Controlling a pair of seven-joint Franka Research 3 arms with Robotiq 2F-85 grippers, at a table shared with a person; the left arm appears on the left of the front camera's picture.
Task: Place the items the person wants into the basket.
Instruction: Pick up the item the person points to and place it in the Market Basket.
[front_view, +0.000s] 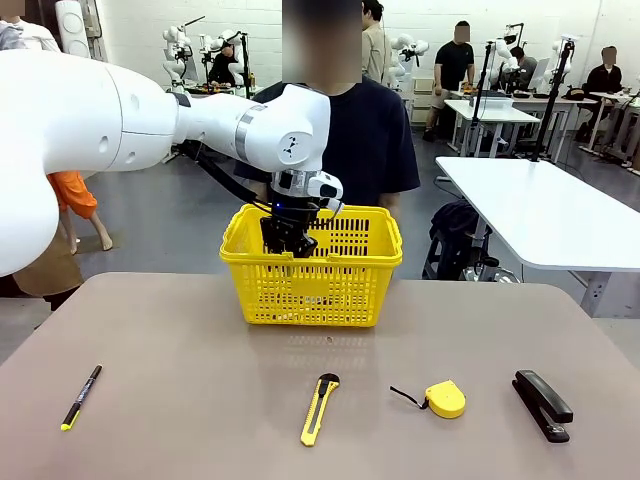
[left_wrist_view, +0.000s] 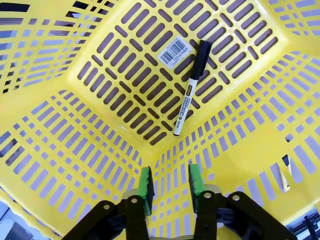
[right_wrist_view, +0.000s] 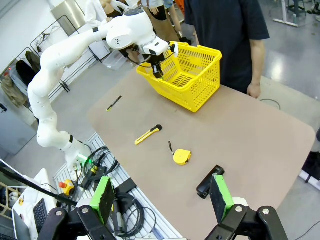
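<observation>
Left wrist view, upper center: slim white marker (left_wrist_view: 190, 90) lies on slotted yellow plastic basket (left_wrist_view: 75, 165) floor; left jaws and right jaws stand apart, empty.

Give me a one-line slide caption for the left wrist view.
Left pincer, parted and empty, above slim white black-ended marker lying in yellow plastic lattice basket.
</observation>
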